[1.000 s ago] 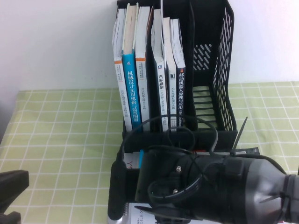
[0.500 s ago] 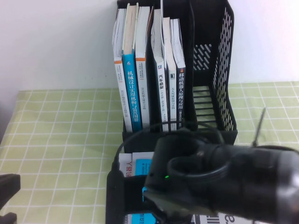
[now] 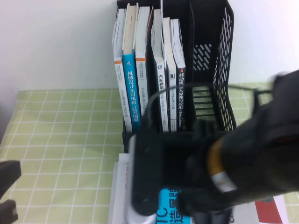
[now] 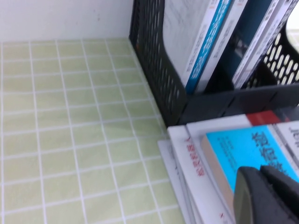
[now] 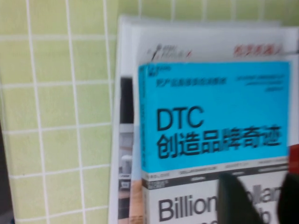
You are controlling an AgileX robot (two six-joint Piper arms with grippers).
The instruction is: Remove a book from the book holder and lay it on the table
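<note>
The book (image 5: 212,116), bright blue with "DTC" above a grey half with black lettering, lies flat on a stack of books on the table (image 5: 60,116) in front of the book holder (image 3: 219,70). Its blue corner shows in the high view (image 3: 170,205) and the left wrist view (image 4: 247,149). My right gripper (image 5: 260,183) hovers open and empty well above the grey half; its arm (image 3: 224,172) fills the lower right of the high view. My left gripper (image 4: 261,196) is shut and empty, high above the table's left (image 3: 7,193).
The holder's left slots hold several upright books, among them a teal-spined one (image 3: 131,88); its right slot is empty. A white-and-red book (image 4: 187,154) lies under the blue one. Green checked cloth (image 3: 60,130) lies open to the left.
My right arm has risen and turned, still above the stack. The blue cover now shows below it. The left arm has barely moved.
</note>
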